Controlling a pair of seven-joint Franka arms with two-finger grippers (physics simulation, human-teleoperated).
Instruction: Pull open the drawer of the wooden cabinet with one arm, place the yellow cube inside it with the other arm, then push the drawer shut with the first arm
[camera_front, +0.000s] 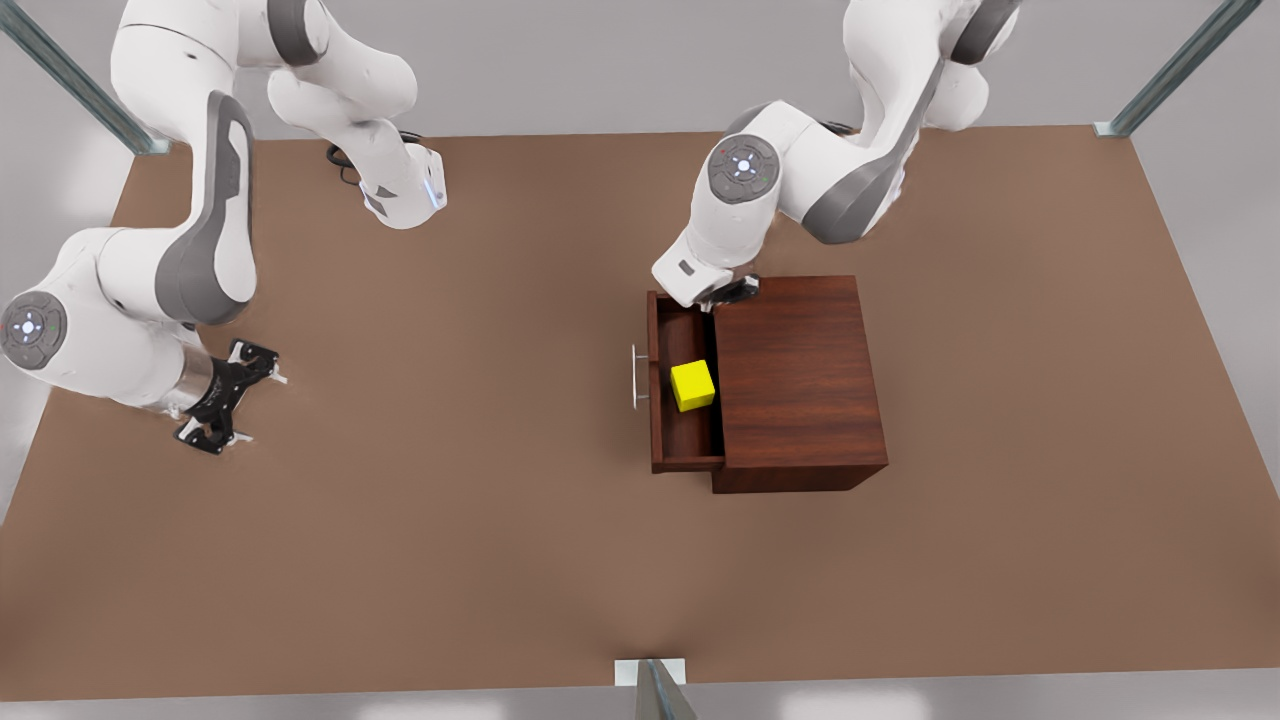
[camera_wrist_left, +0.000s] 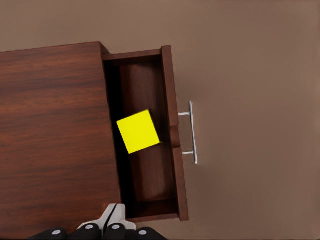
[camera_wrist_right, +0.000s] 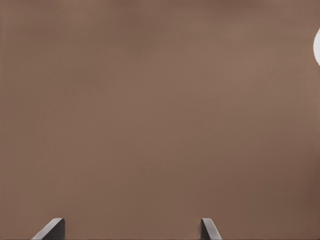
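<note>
The wooden cabinet (camera_front: 800, 370) (camera_wrist_left: 50, 125) stands right of the table's middle in the front view. Its drawer (camera_front: 680, 330) (camera_wrist_left: 150, 172) is pulled partly out toward the front view's left, silver bar handle (camera_front: 637, 376) (camera_wrist_left: 192, 132) leading. The yellow cube (camera_front: 692, 385) (camera_wrist_left: 138, 131) lies inside the drawer, touching nothing but its floor. My left gripper (camera_front: 735, 292) (camera_wrist_left: 114, 217) hovers over the drawer's far corner, beside the cabinet top, fingers together and empty. My right gripper (camera_front: 258, 408) (camera_wrist_right: 132, 227) waits far off at the front view's left, open over bare table.
The brown table (camera_front: 480, 520) stretches wide around the cabinet. Metal frame posts (camera_front: 655, 690) rise at the near edge's middle and at the far corners. The left arm's elbow and wrist hang over the cabinet's far side.
</note>
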